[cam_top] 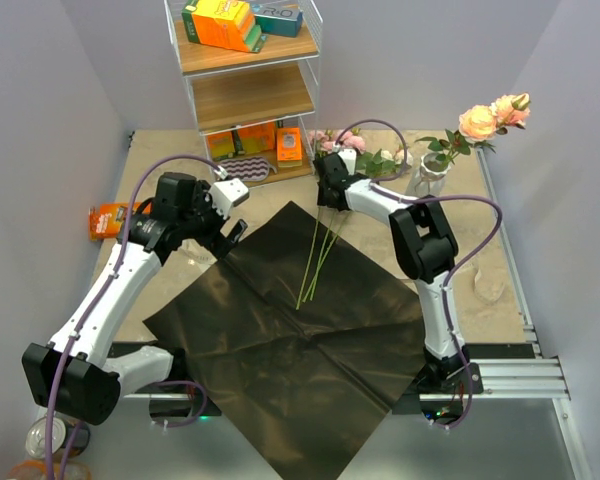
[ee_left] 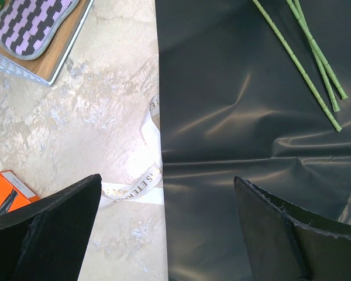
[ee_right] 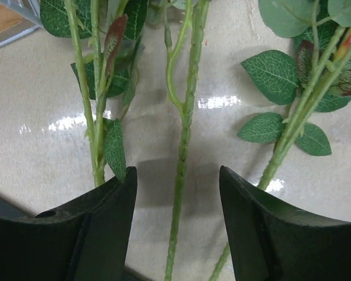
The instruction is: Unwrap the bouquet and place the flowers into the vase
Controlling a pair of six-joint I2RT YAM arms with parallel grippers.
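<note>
The bouquet lies unwrapped. Its black paper (cam_top: 280,330) is spread flat on the table, and three green stems (cam_top: 318,258) rest across its far edge. Pink and cream heads (cam_top: 342,140) lie near the shelf. The vase (cam_top: 427,178) at the back right holds peach roses (cam_top: 492,118). My right gripper (cam_top: 327,200) is open over the flowers, with the middle stem (ee_right: 184,146) between its fingers (ee_right: 105,205) and not touching them. My left gripper (ee_left: 167,187) hangs open and empty over the paper's left edge (ee_left: 159,146), above the pale ribbon (ee_left: 146,175).
A white wire shelf (cam_top: 245,95) with orange boxes (cam_top: 220,22) stands at the back. A striped pad (ee_left: 32,23) lies on its bottom board. An orange packet (cam_top: 108,218) sits at the table's left edge.
</note>
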